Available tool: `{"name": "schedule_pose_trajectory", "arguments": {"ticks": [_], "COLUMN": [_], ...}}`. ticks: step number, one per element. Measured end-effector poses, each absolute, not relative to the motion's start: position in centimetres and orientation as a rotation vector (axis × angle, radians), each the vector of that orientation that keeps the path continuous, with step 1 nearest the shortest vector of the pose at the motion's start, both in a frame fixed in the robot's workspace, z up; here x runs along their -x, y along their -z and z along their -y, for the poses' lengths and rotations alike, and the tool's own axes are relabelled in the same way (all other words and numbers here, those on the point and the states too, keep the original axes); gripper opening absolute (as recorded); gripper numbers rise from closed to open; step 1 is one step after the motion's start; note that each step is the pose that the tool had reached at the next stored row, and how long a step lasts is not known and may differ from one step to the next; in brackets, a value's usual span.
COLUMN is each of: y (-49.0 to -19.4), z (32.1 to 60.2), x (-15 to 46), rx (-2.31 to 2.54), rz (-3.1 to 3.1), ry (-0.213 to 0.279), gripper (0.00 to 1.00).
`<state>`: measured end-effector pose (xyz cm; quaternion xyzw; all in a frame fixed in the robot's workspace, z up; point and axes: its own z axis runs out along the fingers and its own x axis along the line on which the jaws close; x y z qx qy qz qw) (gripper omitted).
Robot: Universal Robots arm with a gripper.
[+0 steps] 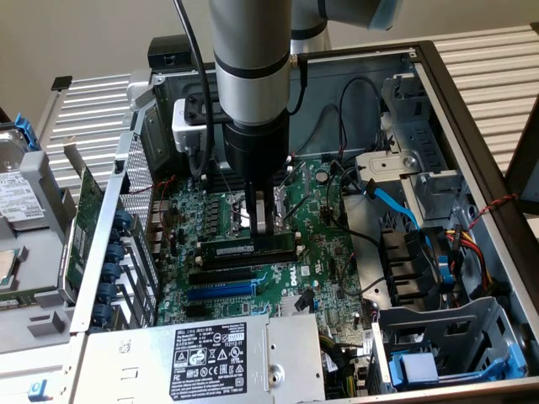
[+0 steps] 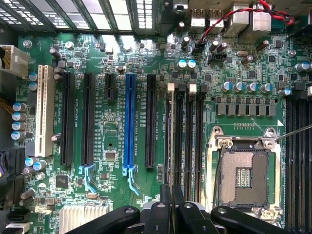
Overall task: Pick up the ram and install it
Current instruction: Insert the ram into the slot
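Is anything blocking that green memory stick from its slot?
Nothing visible does. The ram, gripped by the tool, lines up edge-on along the memory slots, with no cable across them.

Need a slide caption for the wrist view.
Gripper clamps the RAM stick edge-on among the memory slots, near the empty CPU socket.

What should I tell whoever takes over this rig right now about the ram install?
Gripper: shut on the ram, at its top edge.
Ram: upright over the motherboard, lined up with the memory slots beside the CPU socket.
Done: ram picked up and at the slot.
Left: can't tell whether it is fully seated; gripper not yet released.
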<state>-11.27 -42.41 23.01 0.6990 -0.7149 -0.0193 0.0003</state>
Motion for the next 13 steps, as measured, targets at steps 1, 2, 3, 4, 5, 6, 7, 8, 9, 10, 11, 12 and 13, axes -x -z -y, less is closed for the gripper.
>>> {"name": "schedule_pose_trajectory", "arguments": {"ticks": [1, 2, 3, 4, 5, 6, 7, 8, 9, 10, 11, 12, 13], "y": [-23.01, -23.01, -23.00, -22.99, -22.98, -22.97, -22.96, -22.95, -22.95, -22.94, -22.94, -22.94, -22.93], "z": [42.41, 42.41, 42.41, 42.41, 42.41, 42.42, 42.41, 42.42, 42.41, 42.41, 42.41, 42.41, 42.41], "x": [11.27, 11.28, 11.28, 11.29, 11.29, 11.29, 11.29, 11.29, 11.29, 11.29, 11.29, 11.29, 11.29], "rx": [-2.196, -2.196, -2.196, -2.196, -2.196, -2.196, -2.197, -2.197, -2.197, -2.197, -2.197, -2.197, -2.197], "rz": [2.246, 2.246, 2.246, 2.246, 2.247, 2.247, 2.247, 2.247, 2.247, 2.247, 2.247, 2.248, 2.248], "ry": [0.060, 0.060, 0.059, 0.059, 0.058, 0.058, 0.058, 0.057, 0.057, 0.057, 0.057, 0.057, 0.056], "gripper": [0.13, 0.13, 0.13, 0.13, 0.13, 0.13, 0.13, 0.13, 0.13, 0.13, 0.13, 0.13, 0.13]}}
